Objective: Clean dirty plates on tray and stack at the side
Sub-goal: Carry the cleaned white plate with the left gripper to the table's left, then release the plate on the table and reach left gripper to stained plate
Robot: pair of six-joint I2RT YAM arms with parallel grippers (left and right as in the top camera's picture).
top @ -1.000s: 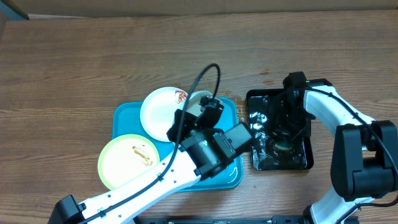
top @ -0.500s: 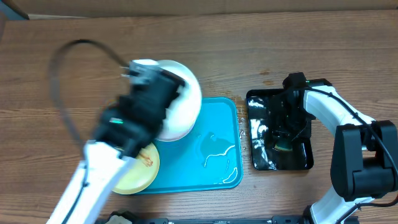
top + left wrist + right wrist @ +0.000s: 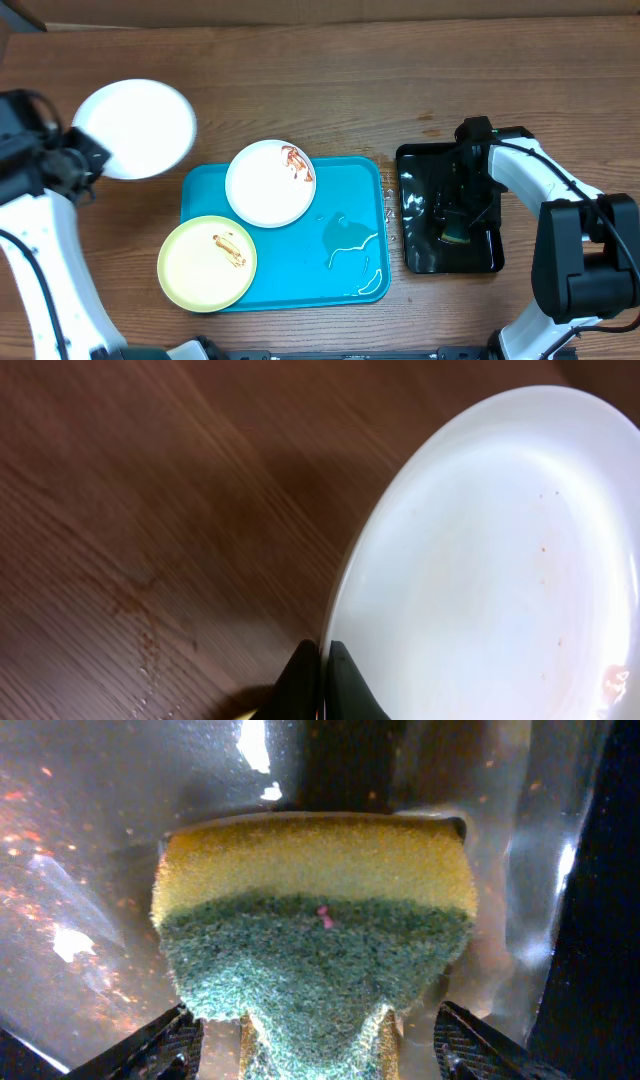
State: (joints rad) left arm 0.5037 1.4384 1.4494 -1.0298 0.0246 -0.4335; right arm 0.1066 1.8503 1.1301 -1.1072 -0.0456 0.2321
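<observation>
White plate (image 3: 135,128) hangs upper left of the frame, off the tray (image 3: 350,190), its rim pinched in the left pincer (image 3: 320,662); right pincer (image 3: 315,1042) spread over the sponge (image 3: 315,920).

Overhead looks straight down over the whole table (image 3: 320,80), so it also catches the wrist cams' close-ups: left on the white plate (image 3: 135,128), right on the sponge (image 3: 315,920) in the black tray (image 3: 420,258).
</observation>
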